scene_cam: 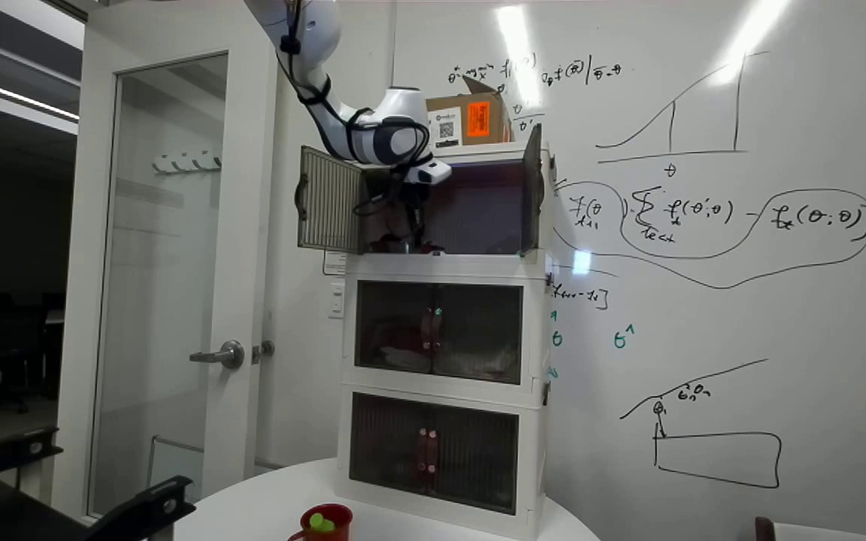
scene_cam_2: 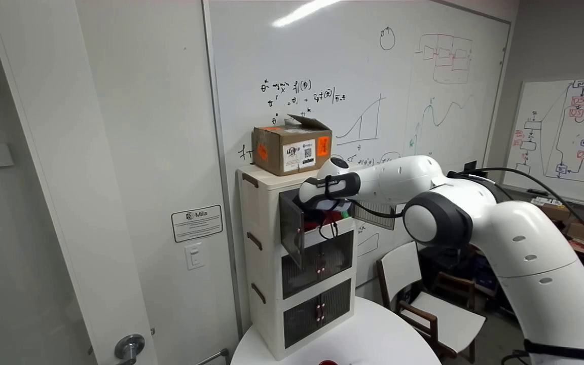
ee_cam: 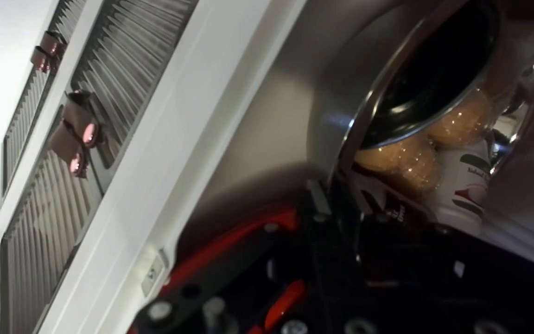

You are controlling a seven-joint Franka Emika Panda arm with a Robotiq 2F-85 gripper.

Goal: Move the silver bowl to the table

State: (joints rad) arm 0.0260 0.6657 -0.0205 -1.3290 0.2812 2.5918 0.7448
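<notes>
Inside the white 3-tier cabinet, top level, the black claw stood at the rim of the round silver metal bowl, pinching it. Rightward lay open room.

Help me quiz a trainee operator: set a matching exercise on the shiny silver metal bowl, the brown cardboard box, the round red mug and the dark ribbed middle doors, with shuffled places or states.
1. Shiny silver metal bowl
2. Brown cardboard box
3. Round red mug
4. Dark ribbed middle doors

A. Shut
B. On the round white table
C. Inside the top compartment
D. On top of the white cabinet

Pairs: 1-C; 2-D; 3-B; 4-A
</notes>
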